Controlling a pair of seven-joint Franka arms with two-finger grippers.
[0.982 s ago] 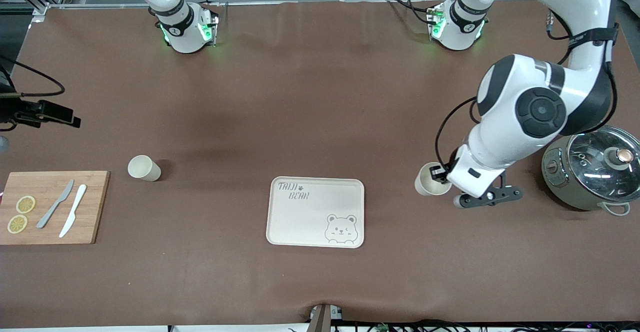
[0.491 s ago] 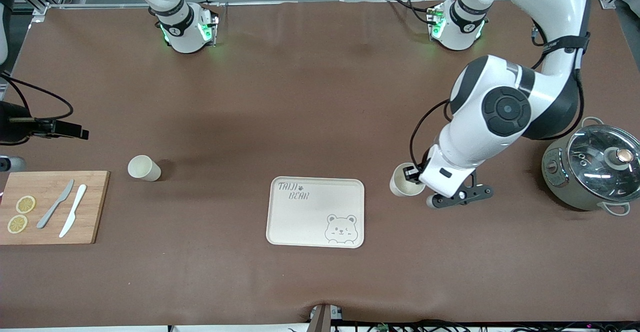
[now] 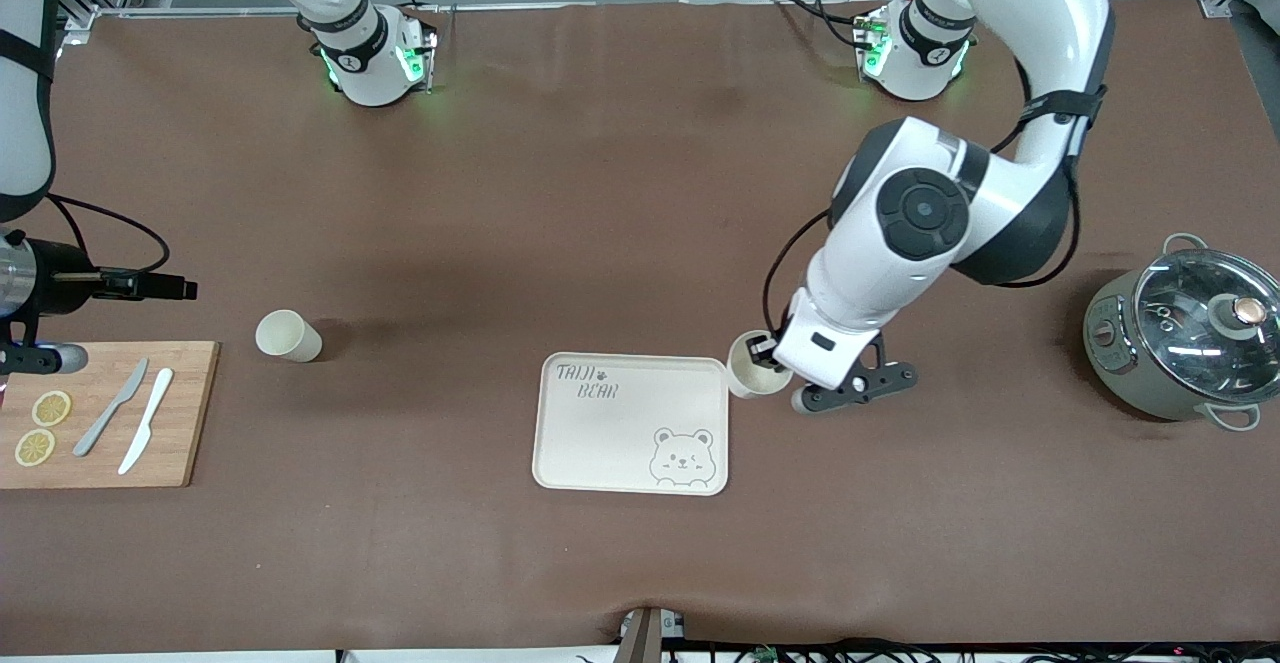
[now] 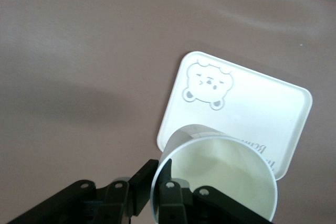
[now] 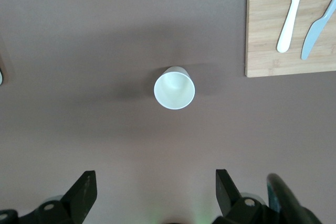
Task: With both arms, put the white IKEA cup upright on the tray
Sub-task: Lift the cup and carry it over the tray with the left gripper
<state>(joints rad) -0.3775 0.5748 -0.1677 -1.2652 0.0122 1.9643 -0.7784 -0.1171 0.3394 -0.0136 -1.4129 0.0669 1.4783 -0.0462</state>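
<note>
The cream tray (image 3: 610, 438) with the bear face lies on the brown table; it also shows in the left wrist view (image 4: 252, 103). My left gripper (image 3: 766, 353) is shut on the rim of a white cup (image 3: 750, 371), one finger inside and one outside (image 4: 144, 182). The cup (image 4: 220, 177) hangs upright over the tray's edge at the left arm's end. A second white cup (image 3: 287, 335) stands beside the cutting board. My right gripper (image 3: 150, 286) is open and empty, high over the table near this cup (image 5: 174, 87).
A wooden cutting board (image 3: 185, 423) with two knives (image 3: 112, 408) and lemon slices (image 3: 50, 408) lies at the right arm's end. It also shows in the right wrist view (image 5: 268, 40). A lidded metal pot (image 3: 1185, 333) stands at the left arm's end.
My left gripper has carried its cup from near the pot toward the tray. My right arm has come farther in, toward the second cup.
</note>
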